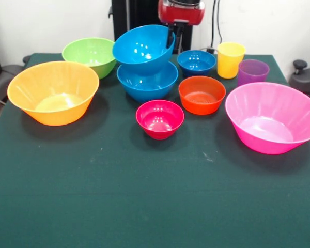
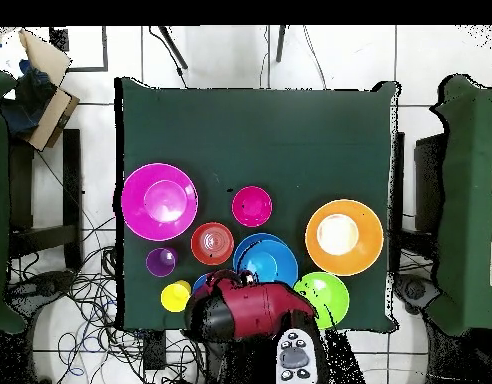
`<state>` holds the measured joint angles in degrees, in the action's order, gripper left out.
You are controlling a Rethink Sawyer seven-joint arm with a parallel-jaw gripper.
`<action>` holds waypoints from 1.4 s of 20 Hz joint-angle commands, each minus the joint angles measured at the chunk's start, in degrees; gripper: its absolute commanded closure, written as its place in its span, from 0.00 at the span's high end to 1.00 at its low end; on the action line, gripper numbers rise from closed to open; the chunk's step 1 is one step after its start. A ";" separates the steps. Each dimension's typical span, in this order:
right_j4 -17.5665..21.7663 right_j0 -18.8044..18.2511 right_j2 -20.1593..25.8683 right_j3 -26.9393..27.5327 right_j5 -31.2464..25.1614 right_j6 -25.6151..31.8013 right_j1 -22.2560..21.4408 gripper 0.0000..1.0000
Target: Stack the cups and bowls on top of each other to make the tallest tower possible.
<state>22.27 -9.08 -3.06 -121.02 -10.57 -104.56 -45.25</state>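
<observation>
A light blue bowl (image 1: 143,47) hangs tilted, its mouth facing the front. Its underside touches a second light blue bowl (image 1: 147,81) standing on the table. My gripper (image 1: 171,37) comes down from the red arm head (image 1: 181,11) and is shut on the tilted bowl's right rim. The yellow cup (image 1: 230,59) and purple cup (image 1: 252,72) stand at the right. Around them are a small dark blue bowl (image 1: 196,62), an orange-red bowl (image 1: 201,94) and a crimson bowl (image 1: 159,119). From above, the arm (image 2: 245,310) hides the gripper beside the blue bowls (image 2: 267,260).
A large orange bowl (image 1: 53,92) and a green bowl (image 1: 90,55) sit at the left. A large pink bowl (image 1: 273,117) sits at the right. All stand on the dark green table (image 1: 144,196). Cables and chairs surround the table in the overhead view.
</observation>
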 commanded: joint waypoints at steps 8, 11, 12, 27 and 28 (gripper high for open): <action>-2.01 -2.24 2.96 -1.27 4.89 -8.58 4.06 0.00; -1.55 -3.30 3.51 -1.25 5.96 -8.22 5.15 0.00; -1.41 -3.75 3.88 -1.21 6.27 -8.02 5.60 0.00; -1.35 -3.25 3.16 -1.63 9.56 -8.40 7.33 0.00; -1.43 -3.15 3.10 -1.67 9.45 -8.40 7.22 0.00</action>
<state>21.43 -12.90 -3.13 -121.45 -3.03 -104.56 -39.57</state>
